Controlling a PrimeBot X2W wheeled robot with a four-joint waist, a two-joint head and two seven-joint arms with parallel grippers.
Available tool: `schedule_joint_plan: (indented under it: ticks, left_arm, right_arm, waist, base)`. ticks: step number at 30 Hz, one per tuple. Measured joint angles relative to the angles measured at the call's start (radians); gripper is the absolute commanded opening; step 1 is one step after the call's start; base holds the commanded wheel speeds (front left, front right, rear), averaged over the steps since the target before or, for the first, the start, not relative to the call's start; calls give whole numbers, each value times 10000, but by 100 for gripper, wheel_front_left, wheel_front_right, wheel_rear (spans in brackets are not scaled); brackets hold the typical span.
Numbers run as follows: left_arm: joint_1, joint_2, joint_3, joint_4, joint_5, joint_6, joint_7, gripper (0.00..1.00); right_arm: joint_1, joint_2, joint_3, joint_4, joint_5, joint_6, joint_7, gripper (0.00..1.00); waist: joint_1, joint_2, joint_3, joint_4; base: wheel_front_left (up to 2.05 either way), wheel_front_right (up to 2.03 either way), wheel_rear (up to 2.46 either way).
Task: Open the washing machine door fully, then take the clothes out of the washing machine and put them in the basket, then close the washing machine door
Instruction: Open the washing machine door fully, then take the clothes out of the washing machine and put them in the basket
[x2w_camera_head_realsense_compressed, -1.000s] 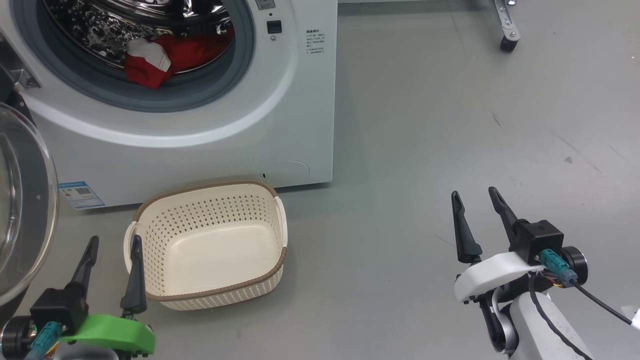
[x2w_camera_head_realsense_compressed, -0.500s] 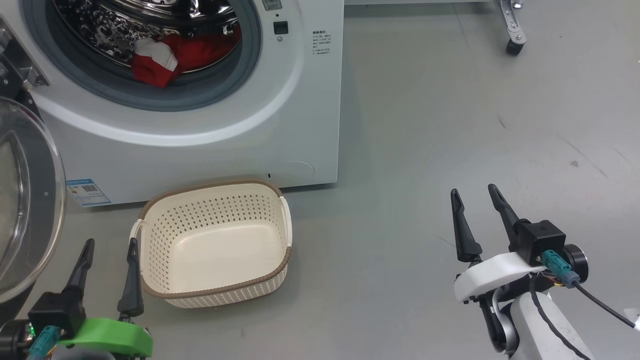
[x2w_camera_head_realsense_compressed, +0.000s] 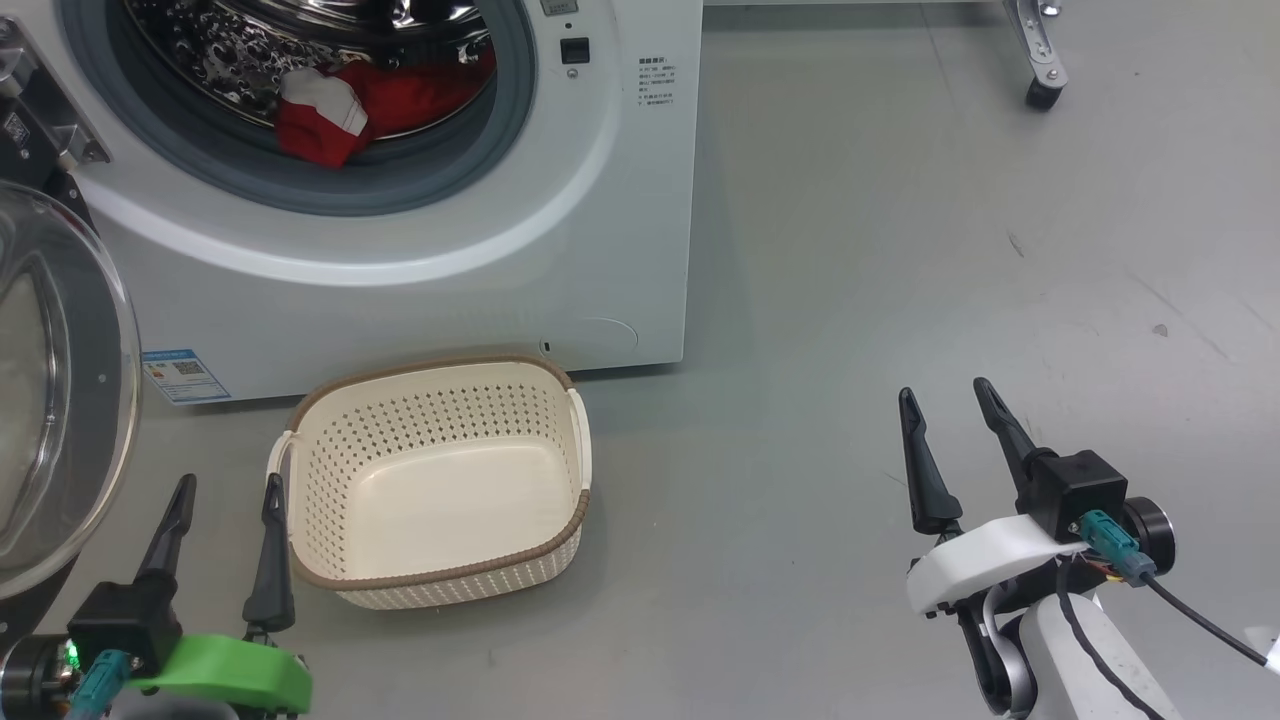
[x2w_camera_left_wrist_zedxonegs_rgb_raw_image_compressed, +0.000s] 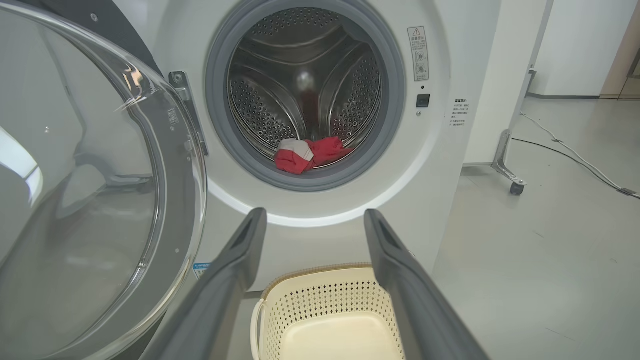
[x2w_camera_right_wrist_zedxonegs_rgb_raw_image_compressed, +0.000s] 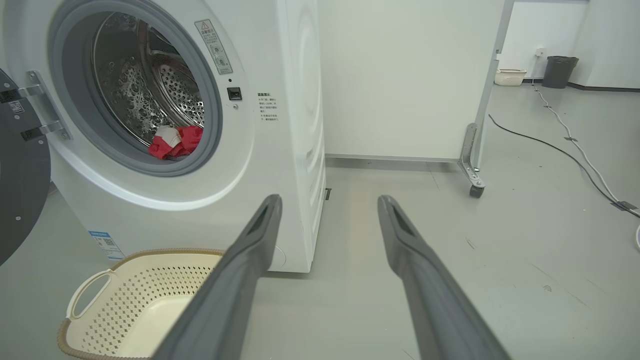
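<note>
The clothes (x2w_camera_head_realsense_compressed: 335, 105), a crumpled red jersey with a white panel, lie low in the drum of the washing machine (x2w_camera_head_realsense_compressed: 560, 250). The left pincer (x2w_camera_head_realsense_compressed: 228, 490) and right pincer (x2w_camera_head_realsense_compressed: 943, 395) stand apart, empty. The right wrist view adds a distant dark bin (x2w_camera_right_wrist_zedxonegs_rgb_raw_image_compressed: 559, 71).

Red clothes (x2w_camera_head_realsense_compressed: 385, 100) in open washing machine (x2w_camera_head_realsense_compressed: 450, 300)

Head cam: high up, tilted steeply down at the floor (x2w_camera_head_realsense_compressed: 850, 300) in front of the washing machine (x2w_camera_head_realsense_compressed: 600, 200), mid-range. L wrist cam: low, close, facing nearly square into the drum (x2w_camera_left_wrist_zedxonegs_rgb_raw_image_compressed: 305, 90). R wrist cam: low, further right, seeing the machine front obliquely. All 3 share the machine's front, clothes (x2w_camera_head_realsense_compressed: 400, 95) and basket (x2w_camera_head_realsense_compressed: 440, 362).
</note>
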Motion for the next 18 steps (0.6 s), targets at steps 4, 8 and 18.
schedule_joint_plan:
  ticks: [4, 8, 18]
  left_arm:
    - [1, 2, -13, -35, 284, 0, 0, 100]
    - [1, 2, 36, -33, 301, 0, 0, 100]
    - [0, -17, 142, -17, 374, 0, 0, 100]
  right_arm:
    - [2, 0, 8, -4, -2, 2, 0, 100]
    - [5, 2, 8, -4, -4, 2, 0, 100]
    - [14, 4, 31, -2, 4, 0, 0, 100]
  waist:
    - [0, 0, 34, 7]
    - [0, 0, 71, 18]
    - [0, 0, 131, 89]
  base:
    - [14, -14, 0]
    - [30, -30, 0]
    - [58, -58, 0]
